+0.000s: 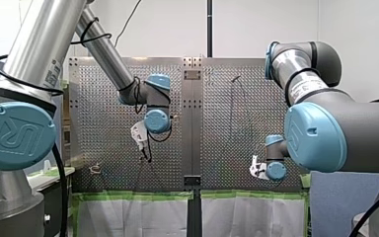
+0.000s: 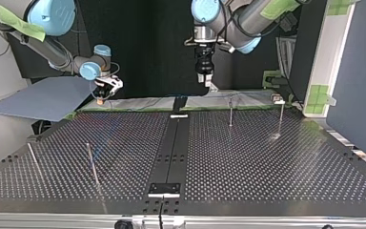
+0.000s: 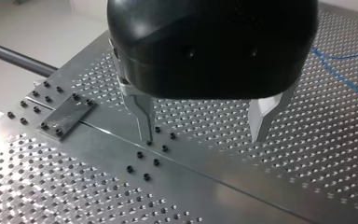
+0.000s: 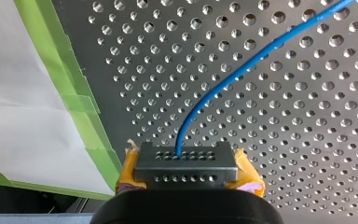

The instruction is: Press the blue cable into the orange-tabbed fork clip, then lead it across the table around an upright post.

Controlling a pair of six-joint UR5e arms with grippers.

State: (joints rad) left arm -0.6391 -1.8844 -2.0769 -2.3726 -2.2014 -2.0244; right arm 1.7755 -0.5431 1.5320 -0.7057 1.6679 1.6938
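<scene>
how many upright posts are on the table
4, in the top view: outer left post, inner left post, inner right post, outer right post; the right pair farther back. More may be hidden.

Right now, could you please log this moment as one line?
left gripper: open, empty, above table | right gripper: shut on cable | cable: runs ahead over table

"UR" logo on my left arm's blue joint cap (image 1: 16, 136).
</scene>
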